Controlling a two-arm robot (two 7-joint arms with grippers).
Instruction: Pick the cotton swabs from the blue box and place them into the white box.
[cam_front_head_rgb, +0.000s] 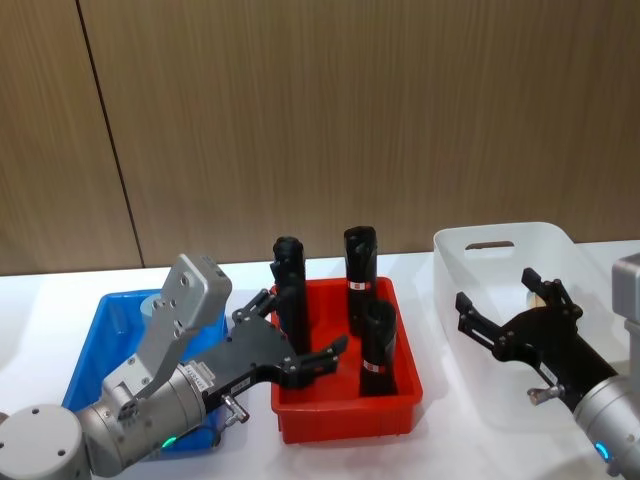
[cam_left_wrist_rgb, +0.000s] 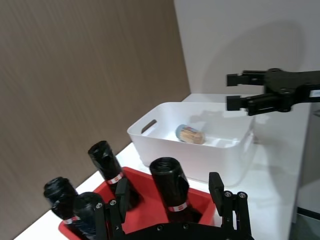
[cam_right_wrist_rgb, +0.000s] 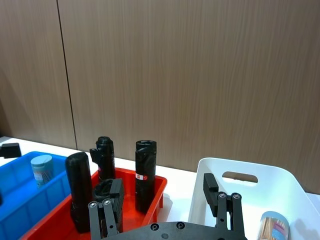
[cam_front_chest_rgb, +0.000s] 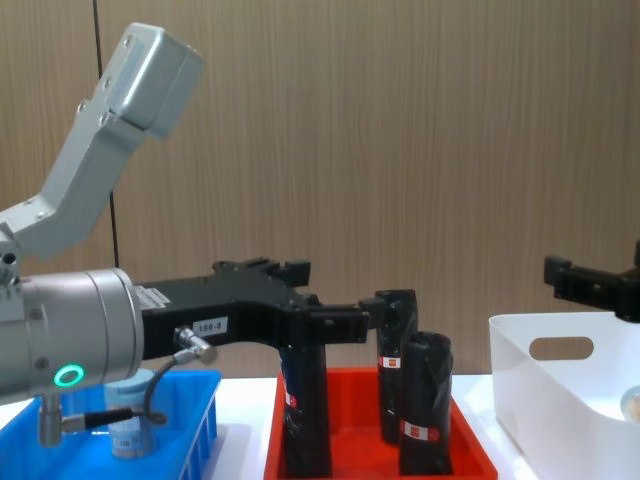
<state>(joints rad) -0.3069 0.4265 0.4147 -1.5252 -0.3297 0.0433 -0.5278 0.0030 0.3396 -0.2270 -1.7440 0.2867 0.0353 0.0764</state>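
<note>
One cotton swab jar with a pale lid stands upright in the blue box at the left. Another cotton swab jar lies on its side inside the white box at the right. My left gripper is open and empty. It hovers above the gap between the blue box and the red tray, pointing toward the white box. Over the white box, my right gripper hangs open with nothing in it, and it partly hides the jar below in the head view.
A red tray sits between the two boxes and holds four tall black wrapped cylinders standing upright. A wooden panel wall rises behind the white table.
</note>
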